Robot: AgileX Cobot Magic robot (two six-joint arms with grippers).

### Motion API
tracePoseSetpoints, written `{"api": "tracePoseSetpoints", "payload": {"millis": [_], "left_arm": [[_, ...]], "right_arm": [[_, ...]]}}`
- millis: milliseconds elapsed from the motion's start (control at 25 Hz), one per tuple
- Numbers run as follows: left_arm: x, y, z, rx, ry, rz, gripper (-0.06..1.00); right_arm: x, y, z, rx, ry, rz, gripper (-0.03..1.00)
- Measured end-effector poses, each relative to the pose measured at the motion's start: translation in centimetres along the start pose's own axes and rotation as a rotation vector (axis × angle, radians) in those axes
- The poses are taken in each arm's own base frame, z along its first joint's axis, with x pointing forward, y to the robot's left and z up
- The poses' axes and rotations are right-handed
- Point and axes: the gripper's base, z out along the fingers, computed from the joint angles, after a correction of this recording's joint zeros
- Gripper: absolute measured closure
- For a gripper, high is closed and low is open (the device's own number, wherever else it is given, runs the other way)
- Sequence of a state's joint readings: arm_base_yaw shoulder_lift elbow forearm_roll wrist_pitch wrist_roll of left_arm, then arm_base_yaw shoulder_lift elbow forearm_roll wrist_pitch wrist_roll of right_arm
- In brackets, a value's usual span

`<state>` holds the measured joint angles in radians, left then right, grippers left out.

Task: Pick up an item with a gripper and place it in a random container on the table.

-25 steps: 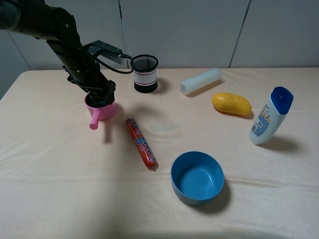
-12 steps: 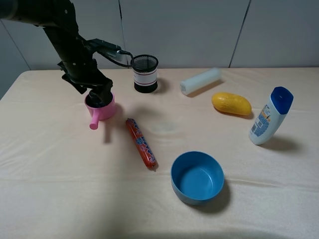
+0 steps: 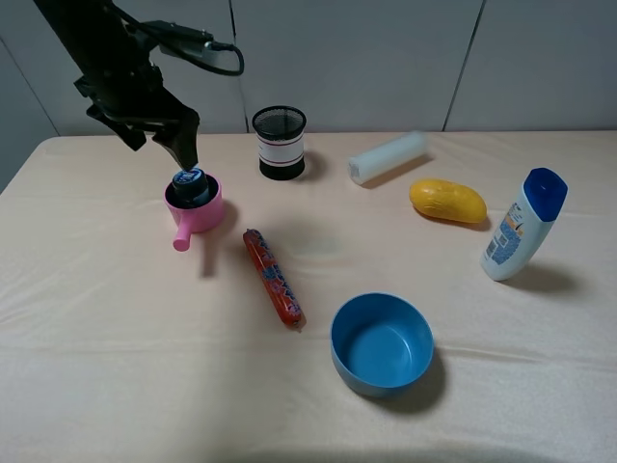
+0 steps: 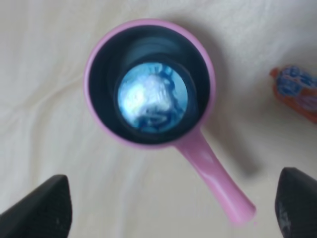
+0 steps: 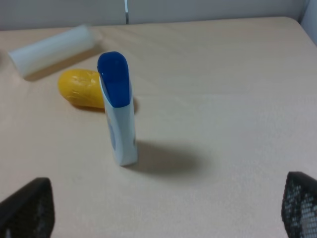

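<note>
Left gripper (image 3: 183,145) fingers (image 3: 186,135) stood spread and empty just above the pink cup (image 3: 196,204) in the exterior high view, nothing between them. The small blue jar (image 3: 191,183) sat upright inside that cup, cap showing above the rim, cup resting on the cream table (image 3: 116,318) with its handle pointing toward the camera side. Also on the table: black mesh cup (image 3: 280,142) just beyond, red sausage pack (image 3: 273,277) near the cup, blue bowl (image 3: 382,343), yellow item (image 3: 447,201), clear cylinder (image 3: 388,156), white lotion bottle (image 3: 522,224); right gripper not seen in this view. Left wrist view: both dark fingertips (image 4: 39,208) sat wide at the frame corners, pink cup (image 4: 148,84) centred between and below them, blue cap of the jar (image 4: 152,96) ringed by the dark interior, handle running out toward one finger, sausage pack end (image 4: 297,94) off to the side. Right wrist view: right gripper fingertips (image 5: 27,210) wide apart, holding nothing, lotion bottle (image 5: 119,109) standing ahead, yellow item (image 5: 84,89) and clear cylinder (image 5: 52,49) behind it. Judgement: placement looked done, the step in hand was the release and retreat; best done by lifting straight up with the fingers kept wide so neither tip clips the cup rim or handle and tips the jar out.
</note>
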<state>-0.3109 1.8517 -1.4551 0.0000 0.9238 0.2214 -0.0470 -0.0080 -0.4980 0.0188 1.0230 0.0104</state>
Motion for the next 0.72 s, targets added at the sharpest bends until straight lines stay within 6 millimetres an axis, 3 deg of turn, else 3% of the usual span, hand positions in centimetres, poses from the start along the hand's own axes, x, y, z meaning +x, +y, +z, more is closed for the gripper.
{"api": "tracePoseSetpoints", "payload": {"millis": [720], "left_arm": [[5.4, -1.2, -10.9, -0.007, -0.034, -0.041, 0.11]], "right_arm": [[0.0, 0.0, 0.0, 0.000, 0.000, 0.000, 0.27]]}}
